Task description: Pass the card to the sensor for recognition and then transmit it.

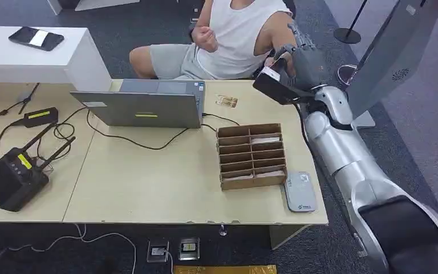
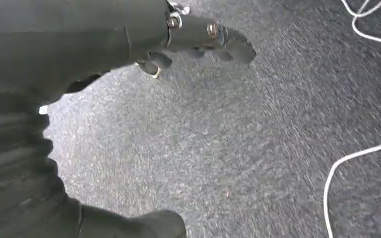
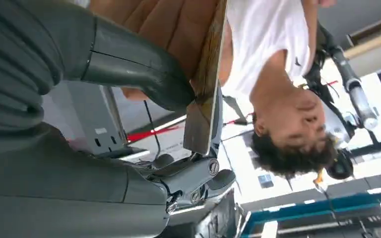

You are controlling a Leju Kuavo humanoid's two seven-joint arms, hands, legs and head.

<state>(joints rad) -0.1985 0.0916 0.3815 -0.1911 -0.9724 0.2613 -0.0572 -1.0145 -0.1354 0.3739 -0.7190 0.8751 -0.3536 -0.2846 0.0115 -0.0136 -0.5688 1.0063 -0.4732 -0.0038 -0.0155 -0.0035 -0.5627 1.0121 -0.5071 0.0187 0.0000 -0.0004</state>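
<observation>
My right hand (image 1: 301, 59) is raised beyond the table's far right corner, toward a seated person (image 1: 236, 34). It pinches the card (image 1: 270, 74) between thumb and fingers. In the right wrist view the card (image 3: 204, 94) shows edge-on under my thumb (image 3: 139, 69), and the person's hand (image 3: 166, 22) lies against its far face. The grey sensor pad (image 1: 300, 192) lies flat at the table's front right corner, far below my hand. My left hand (image 2: 193, 34) hangs over grey carpet, fingers apart and holding nothing.
A cardboard slotted card box (image 1: 252, 155) stands on the table (image 1: 148, 188) beside the sensor. A laptop (image 1: 142, 105), cables and a black router (image 1: 14, 174) take up the left and middle. A grey kiosk panel (image 1: 396, 51) stands to my right.
</observation>
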